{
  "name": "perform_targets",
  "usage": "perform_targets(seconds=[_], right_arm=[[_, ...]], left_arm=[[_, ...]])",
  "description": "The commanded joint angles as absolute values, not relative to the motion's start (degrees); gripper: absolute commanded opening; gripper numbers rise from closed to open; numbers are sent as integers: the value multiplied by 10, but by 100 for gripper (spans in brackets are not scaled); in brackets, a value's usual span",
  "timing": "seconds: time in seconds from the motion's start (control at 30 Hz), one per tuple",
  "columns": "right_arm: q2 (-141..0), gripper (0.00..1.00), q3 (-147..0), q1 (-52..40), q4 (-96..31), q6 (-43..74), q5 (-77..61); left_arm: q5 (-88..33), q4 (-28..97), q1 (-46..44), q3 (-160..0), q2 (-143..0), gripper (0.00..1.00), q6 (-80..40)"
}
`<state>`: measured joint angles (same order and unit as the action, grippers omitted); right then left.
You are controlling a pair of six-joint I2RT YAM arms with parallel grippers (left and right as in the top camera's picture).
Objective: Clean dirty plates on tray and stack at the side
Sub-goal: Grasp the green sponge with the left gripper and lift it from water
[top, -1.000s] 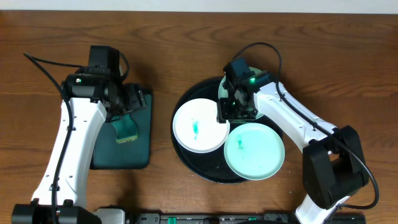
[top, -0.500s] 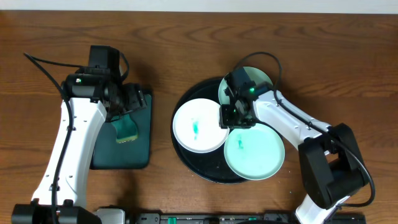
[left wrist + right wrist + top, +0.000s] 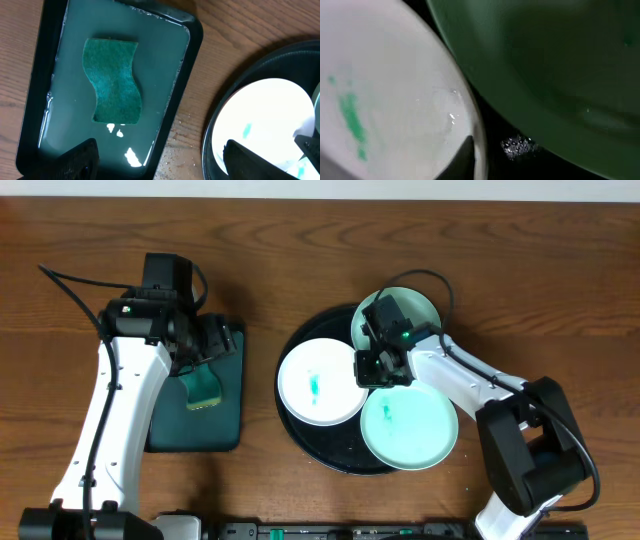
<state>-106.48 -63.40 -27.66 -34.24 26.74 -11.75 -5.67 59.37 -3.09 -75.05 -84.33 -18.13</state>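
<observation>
Warm brown wood-grain surface (image 3: pixel 300 250) filling my overhead view, grain running left to right, thin pale strip (image 3: pixel 320 186) along the far edge, dark rail (image 3: pixel 300 530) at the near edge, soft even light, only faint shadows I can make out

Black round tray (image 3: pixel 310 440); white round plate (image 3: pixel 335 402), teal smear; two pale mint plates (image 3: pixel 425 435) (image 3: pixel 420 305); teal sponge (image 3: pixel 115 82); dark-green rectangular tray (image 3: pixel 195 35); brown wood-grain surface (image 3: pixel 300 240).
</observation>
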Motion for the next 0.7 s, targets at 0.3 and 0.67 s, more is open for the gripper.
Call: perform_targets(seconds=[0.3, 0.67], right_arm=[[-1071, 1, -625, -282, -338, 274, -122], [-1071, 1, -625, -282, -338, 274, -123]], left_arm=[[-53, 595, -29, -762, -845, 62, -176], [27, 568, -29, -722, -889, 57, -171]])
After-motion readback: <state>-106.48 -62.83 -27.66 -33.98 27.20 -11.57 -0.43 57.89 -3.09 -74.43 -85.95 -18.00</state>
